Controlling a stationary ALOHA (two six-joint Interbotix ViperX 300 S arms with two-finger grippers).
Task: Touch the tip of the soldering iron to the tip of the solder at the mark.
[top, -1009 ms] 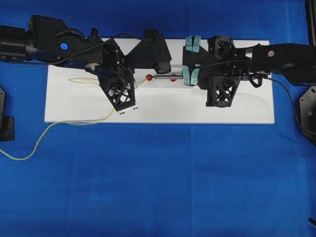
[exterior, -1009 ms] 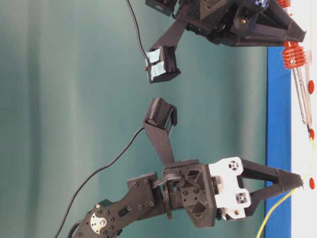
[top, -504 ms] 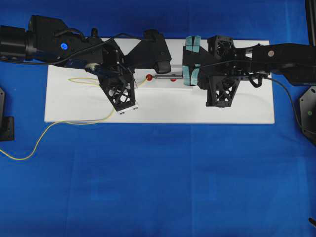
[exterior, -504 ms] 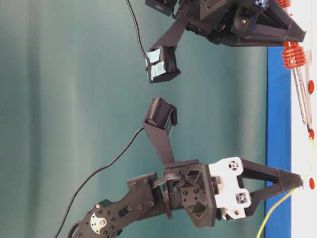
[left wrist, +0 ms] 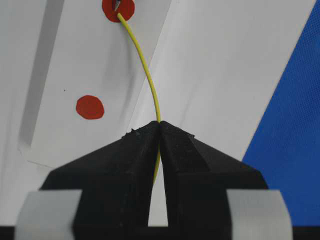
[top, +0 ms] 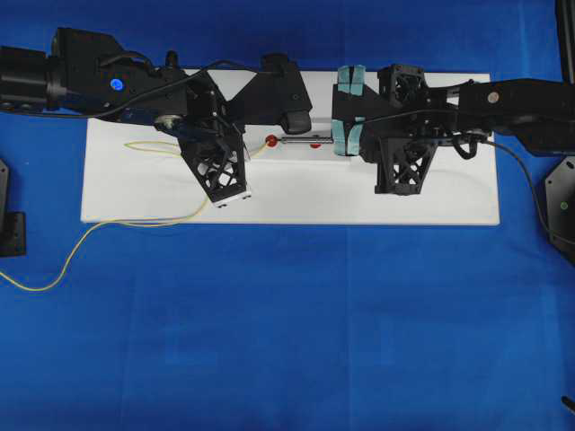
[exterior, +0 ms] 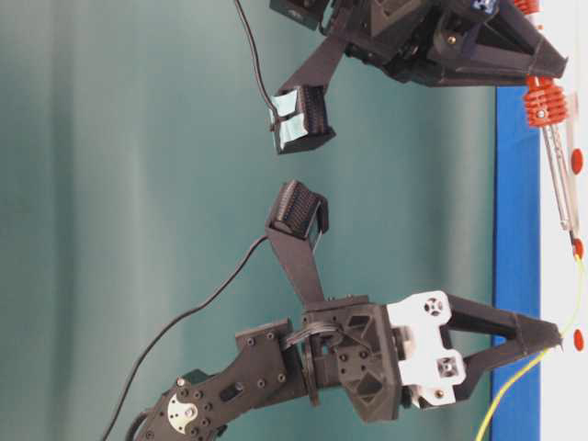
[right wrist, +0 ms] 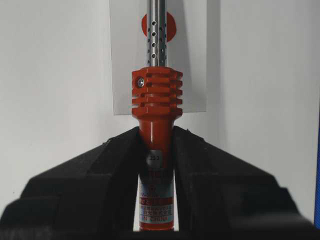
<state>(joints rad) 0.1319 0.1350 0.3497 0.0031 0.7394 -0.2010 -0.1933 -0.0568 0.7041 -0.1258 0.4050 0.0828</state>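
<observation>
Left gripper [left wrist: 159, 131] pinches the solder [left wrist: 145, 70] (thin yellow wire), whose end meets the iron's dark tip on a red mark [left wrist: 118, 8] at top left. Right gripper [right wrist: 156, 142] clamps the iron [right wrist: 155, 165] by its orange handle, mid-frame.

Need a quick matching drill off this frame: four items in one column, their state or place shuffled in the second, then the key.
Column 1
1. solder
2. soldering iron
3. red dot to the left of the solder in the left wrist view
4. white board

Column 2
A. bare, nothing touching it
B. lies on the blue cloth, under both grippers
C. pinched in the left gripper, tip on a red mark
D. clamped by its red-orange handle in the right gripper

Pairs: 1-C, 2-D, 3-A, 4-B
</observation>
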